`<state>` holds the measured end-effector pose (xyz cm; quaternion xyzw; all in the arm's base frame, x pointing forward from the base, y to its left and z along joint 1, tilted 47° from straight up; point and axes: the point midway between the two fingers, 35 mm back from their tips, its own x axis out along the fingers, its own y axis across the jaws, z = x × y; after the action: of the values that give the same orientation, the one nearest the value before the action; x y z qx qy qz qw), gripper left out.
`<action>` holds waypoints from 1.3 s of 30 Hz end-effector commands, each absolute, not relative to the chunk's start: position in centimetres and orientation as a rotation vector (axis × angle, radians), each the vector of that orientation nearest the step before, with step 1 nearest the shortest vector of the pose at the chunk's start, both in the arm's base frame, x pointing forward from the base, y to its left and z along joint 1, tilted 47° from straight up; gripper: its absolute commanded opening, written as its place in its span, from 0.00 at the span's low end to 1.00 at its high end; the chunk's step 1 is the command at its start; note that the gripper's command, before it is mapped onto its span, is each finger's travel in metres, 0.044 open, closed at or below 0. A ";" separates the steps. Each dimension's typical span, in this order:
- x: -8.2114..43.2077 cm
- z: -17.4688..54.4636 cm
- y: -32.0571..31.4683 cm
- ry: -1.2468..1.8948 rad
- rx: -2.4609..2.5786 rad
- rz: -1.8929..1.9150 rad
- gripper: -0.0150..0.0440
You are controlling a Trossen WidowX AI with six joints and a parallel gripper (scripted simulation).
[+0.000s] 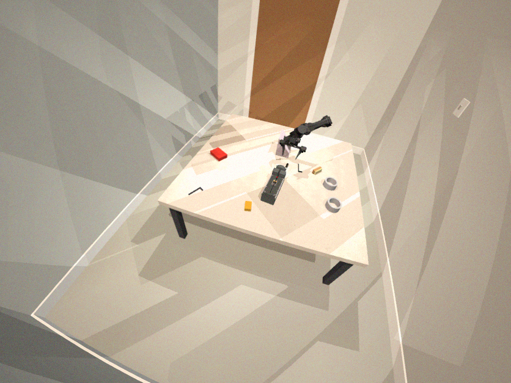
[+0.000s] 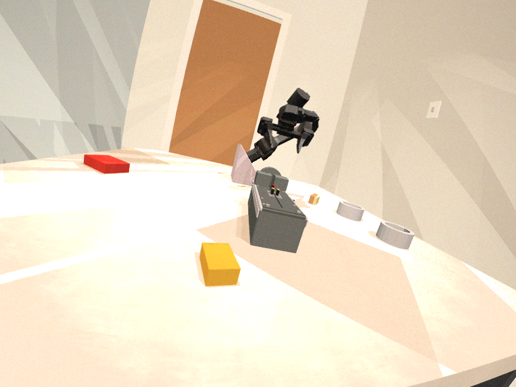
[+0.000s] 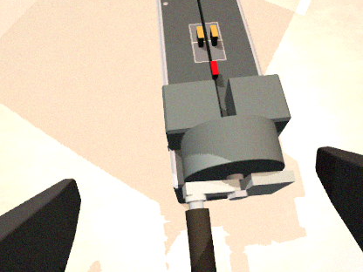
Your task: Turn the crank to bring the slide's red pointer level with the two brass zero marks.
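The dark grey machine [image 1: 268, 196] [image 2: 275, 231] [image 3: 183, 68] stands mid-table. Its red pointer [image 3: 214, 68] [image 2: 272, 185] sits in the slot on the crank side of the two brass marks [image 3: 214, 32] [image 2: 278, 191], not level with them. The crank arm [image 3: 211, 189] is at the round housing's face. Its dark handle [image 3: 201, 238] [image 1: 286, 165] sticks out at the lower middle of the wrist view, its end cut off by the frame. My gripper [image 1: 290, 156] [image 2: 286, 149] [image 3: 198, 175] is open and empty above the crank end, one finger to each side of the handle in the wrist view, touching nothing visible.
A pale upright panel [image 2: 242, 167] stands behind the machine. A red block [image 1: 218, 154] [image 2: 106, 163] lies left, a yellow block [image 1: 247, 206] [image 2: 219, 264] in front. A tan block [image 1: 316, 170] [image 2: 313, 199] and two grey rings lie right. Thin black angled rods lie on both sides.
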<state>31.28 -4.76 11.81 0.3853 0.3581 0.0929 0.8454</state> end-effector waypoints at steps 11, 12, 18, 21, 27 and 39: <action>30.9 8.1 -0.7 0.758 0.822 0.188 1.00; 30.9 8.0 -0.6 0.757 0.823 0.188 1.00; 31.0 7.6 -0.2 0.758 0.822 0.188 1.00; 31.1 7.2 0.2 0.759 0.821 0.187 1.00; 31.2 6.5 0.8 0.760 0.821 0.187 1.00; 31.3 5.2 2.2 0.760 0.821 0.187 1.00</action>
<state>31.46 2.00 5.87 0.3859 0.3544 0.0941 0.8465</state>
